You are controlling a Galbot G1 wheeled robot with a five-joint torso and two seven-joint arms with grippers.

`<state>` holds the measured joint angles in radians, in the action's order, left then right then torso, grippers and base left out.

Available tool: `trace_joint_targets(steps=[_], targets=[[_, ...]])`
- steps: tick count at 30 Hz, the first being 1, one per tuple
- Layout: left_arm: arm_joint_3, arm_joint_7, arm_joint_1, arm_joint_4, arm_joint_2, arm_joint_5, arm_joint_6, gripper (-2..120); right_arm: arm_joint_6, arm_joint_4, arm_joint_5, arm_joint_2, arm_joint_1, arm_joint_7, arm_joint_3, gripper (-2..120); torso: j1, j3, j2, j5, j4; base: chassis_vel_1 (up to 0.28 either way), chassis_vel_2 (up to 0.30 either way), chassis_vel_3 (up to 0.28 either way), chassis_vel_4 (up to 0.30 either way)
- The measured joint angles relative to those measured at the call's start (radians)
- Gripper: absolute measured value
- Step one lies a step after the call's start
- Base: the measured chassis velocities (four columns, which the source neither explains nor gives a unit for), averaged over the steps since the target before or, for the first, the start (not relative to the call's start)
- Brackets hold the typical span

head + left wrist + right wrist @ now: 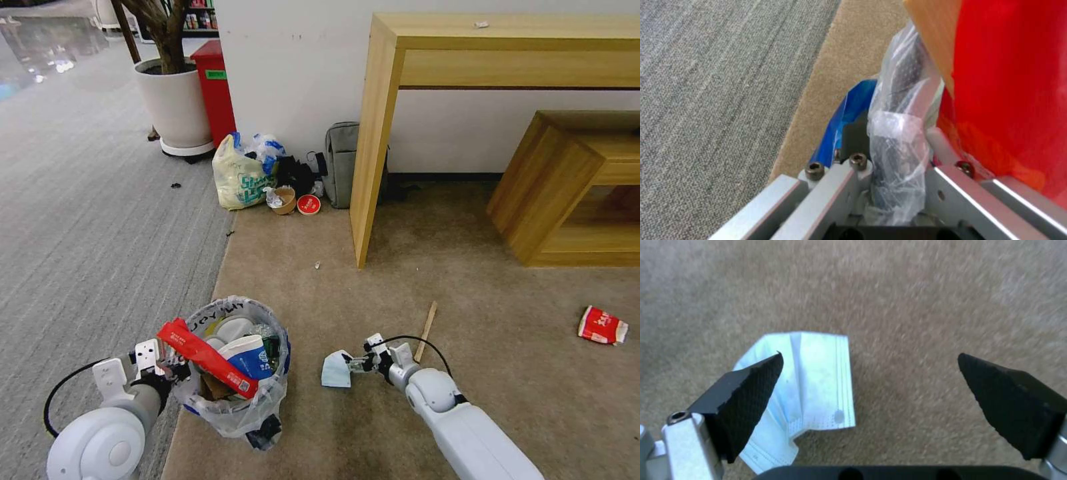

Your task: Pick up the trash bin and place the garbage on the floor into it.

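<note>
The trash bin (233,400), lined with a clear printed bag, is at the carpet edge and holds a red wrapper (207,357) and a blue-white paper cup (250,357). My left gripper (167,367) is shut on its near-left rim; in the left wrist view the bag-covered rim (898,100) runs between the fingers of that gripper (896,160). My right gripper (352,363) hangs open low over the floor (467,280), just right of a light-blue face mask (335,370). That mask (818,373) lies beside one fingertip of the gripper (869,356). A stick (425,331) and a red-white carton (602,325) lie further right.
A wooden table's leg (373,147) and a low wooden shelf (567,187) stand behind. Against the wall are a yellowish tied bag (240,175), a grey backpack (341,163), two bowls (297,201), a plant pot (175,107) and a red box (217,87). Grey ribbed carpet (87,233) lies left.
</note>
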<state>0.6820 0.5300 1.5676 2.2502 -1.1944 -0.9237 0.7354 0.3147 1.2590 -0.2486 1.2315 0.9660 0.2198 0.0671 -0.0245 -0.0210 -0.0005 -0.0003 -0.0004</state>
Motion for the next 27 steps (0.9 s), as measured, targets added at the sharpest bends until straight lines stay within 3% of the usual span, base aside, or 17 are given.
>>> trace_joint_targets(steps=[19, 22, 27], targets=[[-0.007, 0.01, -0.001, 0.003, -0.005, 0.001, 0.0, 0, 0.077, -0.127, -0.061, 0.031, -0.077, 0.073, -0.038, 98, 0.0, 0.0, 0.0, 0.0002, 0.0001, 0.0, 0.0, 0.0, 0.0], [-0.006, 0.011, -0.001, 0.003, -0.008, 0.001, 0.0, 0, 0.077, -0.145, -0.061, 0.04, -0.081, 0.077, -0.051, 84, 0.0, 0.0, 0.0, 0.0001, 0.0, 0.0, 0.0, 0.0, 0.0], [-0.006, 0.011, -0.001, 0.003, -0.01, 0.003, 0.0, 0, 0.072, -0.158, -0.061, 0.047, -0.084, 0.078, -0.054, 73, 0.0, 0.0, 0.0, 0.0002, 0.0, 0.0, 0.0, 0.0, 0.0]])
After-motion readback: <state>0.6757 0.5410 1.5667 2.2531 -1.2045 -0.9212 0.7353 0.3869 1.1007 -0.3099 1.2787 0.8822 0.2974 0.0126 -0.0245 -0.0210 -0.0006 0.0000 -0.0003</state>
